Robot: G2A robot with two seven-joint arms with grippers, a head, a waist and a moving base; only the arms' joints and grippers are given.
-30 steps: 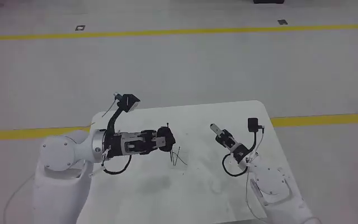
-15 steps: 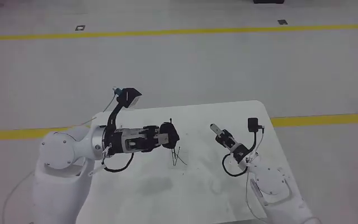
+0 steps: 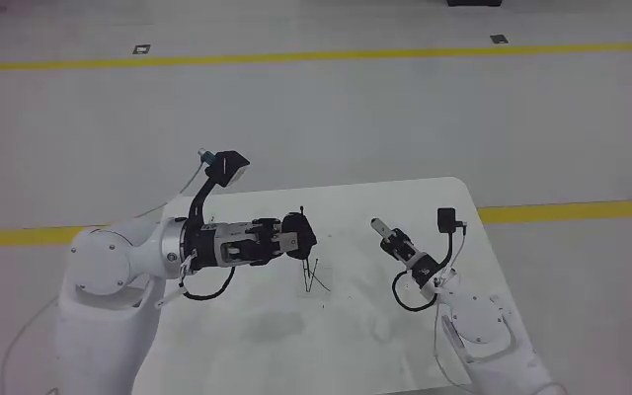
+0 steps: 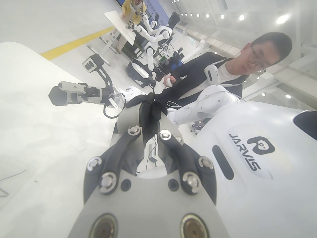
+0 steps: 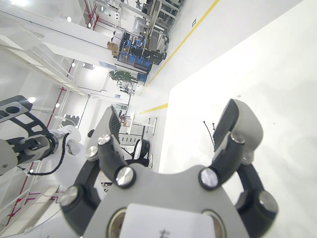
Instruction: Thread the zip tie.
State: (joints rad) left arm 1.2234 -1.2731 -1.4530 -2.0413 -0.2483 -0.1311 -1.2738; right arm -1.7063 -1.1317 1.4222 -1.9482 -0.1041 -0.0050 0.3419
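My left gripper (image 3: 299, 233) is over the middle-left of the white table (image 3: 257, 336), shut on a thin black zip tie (image 3: 300, 212) that sticks out past its tips. In the left wrist view the black-padded fingertips (image 4: 145, 100) press together with the zip tie (image 4: 151, 85) poking out between them. More black zip ties (image 3: 314, 276) lie loose on the table just in front of that gripper; they also show past the right gripper as zip ties (image 5: 209, 130). My right gripper (image 3: 378, 226) is to the right, open and holding nothing, its fingers (image 5: 112, 122) spread wide.
The table's rounded far right corner (image 3: 459, 188) and right edge lie close to the right arm. Bare tabletop stretches in front of the loose ties. A yellow floor line (image 3: 296, 57) runs beyond the table. The right gripper (image 4: 58, 95) shows across from the left one.
My left gripper has shifted slightly up and to the right with the zip tie, and its wrist has turned a little. The right arm has kept still.
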